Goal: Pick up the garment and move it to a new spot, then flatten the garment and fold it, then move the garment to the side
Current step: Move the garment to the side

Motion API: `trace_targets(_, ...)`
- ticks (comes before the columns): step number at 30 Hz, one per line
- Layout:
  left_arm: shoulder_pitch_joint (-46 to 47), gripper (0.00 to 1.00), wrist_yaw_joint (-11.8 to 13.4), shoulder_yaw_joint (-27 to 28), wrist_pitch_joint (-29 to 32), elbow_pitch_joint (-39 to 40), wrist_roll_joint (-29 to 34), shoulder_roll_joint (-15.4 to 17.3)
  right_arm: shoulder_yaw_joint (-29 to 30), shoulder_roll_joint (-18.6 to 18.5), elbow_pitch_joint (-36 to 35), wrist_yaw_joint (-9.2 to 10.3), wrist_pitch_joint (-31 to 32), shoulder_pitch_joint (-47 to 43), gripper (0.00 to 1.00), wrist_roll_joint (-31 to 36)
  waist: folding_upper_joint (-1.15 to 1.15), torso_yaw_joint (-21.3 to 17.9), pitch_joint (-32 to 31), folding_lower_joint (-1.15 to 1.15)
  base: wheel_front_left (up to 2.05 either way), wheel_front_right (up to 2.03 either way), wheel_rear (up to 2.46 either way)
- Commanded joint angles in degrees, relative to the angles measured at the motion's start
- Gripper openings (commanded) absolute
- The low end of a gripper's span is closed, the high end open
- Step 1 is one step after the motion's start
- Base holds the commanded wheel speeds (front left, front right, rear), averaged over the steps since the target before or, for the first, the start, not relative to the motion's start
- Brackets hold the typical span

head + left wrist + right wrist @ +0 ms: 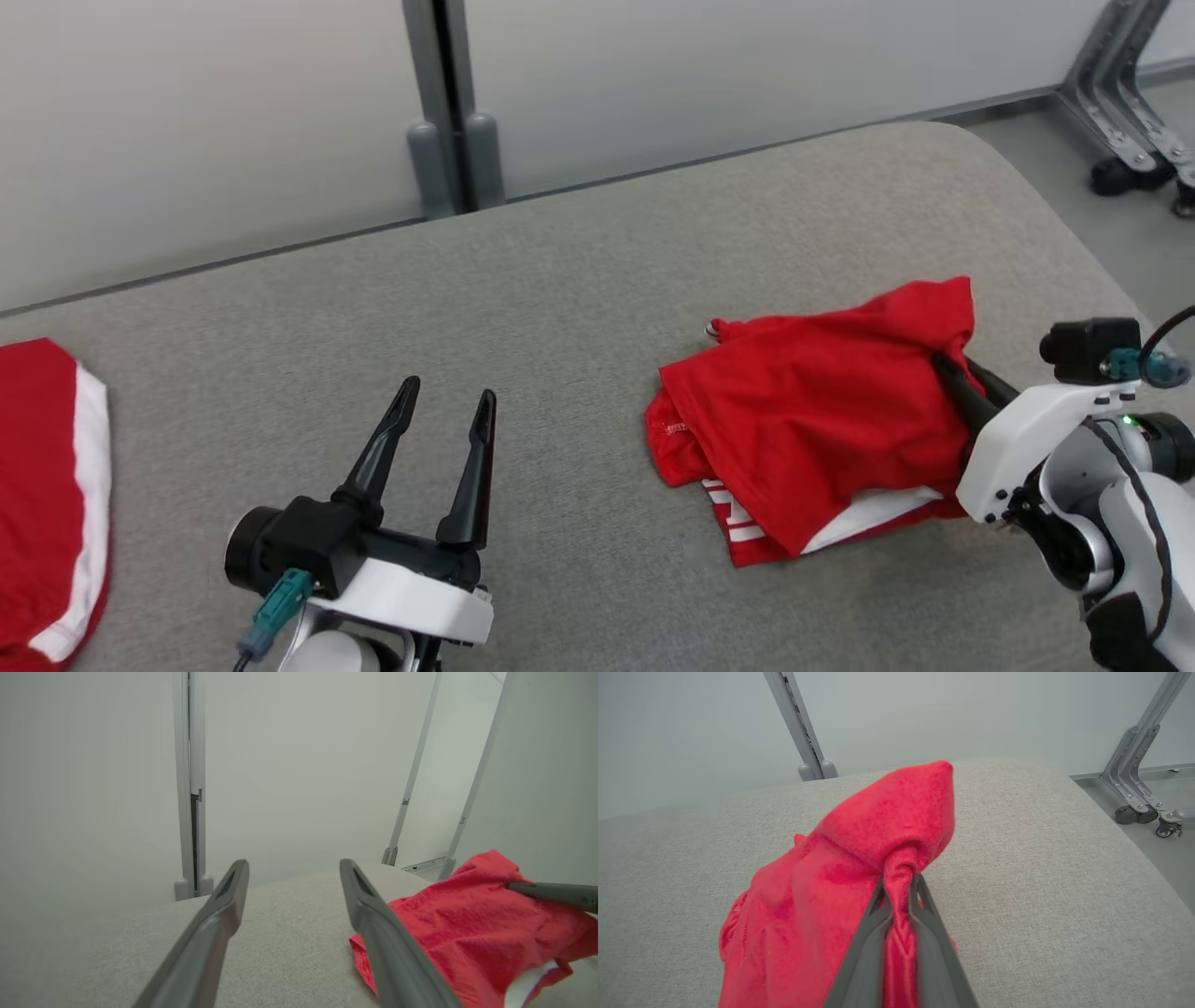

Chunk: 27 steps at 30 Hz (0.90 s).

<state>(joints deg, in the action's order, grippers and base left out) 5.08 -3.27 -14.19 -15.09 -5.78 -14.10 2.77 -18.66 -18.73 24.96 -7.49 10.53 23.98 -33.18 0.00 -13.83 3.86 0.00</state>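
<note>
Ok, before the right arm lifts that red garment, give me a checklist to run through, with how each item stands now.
1. Right gripper shut on the red garment: ok.
2. Left gripper open, apart from the garment: ok.
3. Every layer caught in the grip: cannot tell.
4. Bare grey surface to the garment's left for laying it out: ok.
5. Second red garment at the far left, well apart: ok.

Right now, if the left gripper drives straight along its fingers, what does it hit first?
Looks free: left gripper points over bare grey cushion toward the wall panel, probably first contact; the red garment lies off to its right.
</note>
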Motion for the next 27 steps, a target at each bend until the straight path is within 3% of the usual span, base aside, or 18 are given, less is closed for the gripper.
trace_targets(1,1.5,1.0,-0.3,-0.2,-0.1,-0.4,0.6,0.2,-0.7,-0.8,0.3,-0.01,-1.2,2.3,0.0,-0.5,0.0,-4.7,3.8,0.0,0.0,0.0,0.0)
trace_targets(9,5.7,1.0,-1.3,-1.1,-0.1,-2.3,2.4,0.9,-4.9,-3.0,6.4,-0.01,-8.0,12.8,0.0,-4.6,0.0,-7.8,10.0,0.0,0.0,0.0,0.0)
trace_targets(15,9.9,1.0,-1.8,-2.4,0.2,-3.1,3.8,2.0,-5.1,-4.7,18.2,-0.01,-12.1,22.9,0.0,-6.7,0.0,-7.3,16.3,0.0,0.0,0.0,0.0)
trace_targets(23,13.2,1.0,-1.9,-3.4,1.2,-3.1,4.7,2.9,-4.9,-6.2,32.8,-0.01,-16.6,33.1,0.01,-2.7,0.0,-5.0,21.1,0.0,0.0,0.0,0.0)
trace_targets(24,13.4,1.0,-1.9,-3.5,1.2,-3.1,4.7,3.0,-4.7,-6.0,34.4,-0.01,-17.3,34.0,0.39,-2.2,0.0,-4.7,21.3,0.0,0.0,0.0,0.0)
trace_targets(25,13.5,1.0,-1.8,-3.6,1.2,-3.2,4.7,2.9,-4.7,-6.1,35.9,-0.01,-18.3,34.6,1.0,-1.3,0.0,-4.3,21.4,0.0,0.0,0.0,0.0)
trace_targets(27,13.5,1.0,-1.5,-3.6,1.0,-3.3,4.4,2.8,-3.9,-6.2,39.0,-0.01,-21.2,35.8,1.0,-0.1,0.0,-3.7,21.3,0.0,0.0,0.0,0.0)
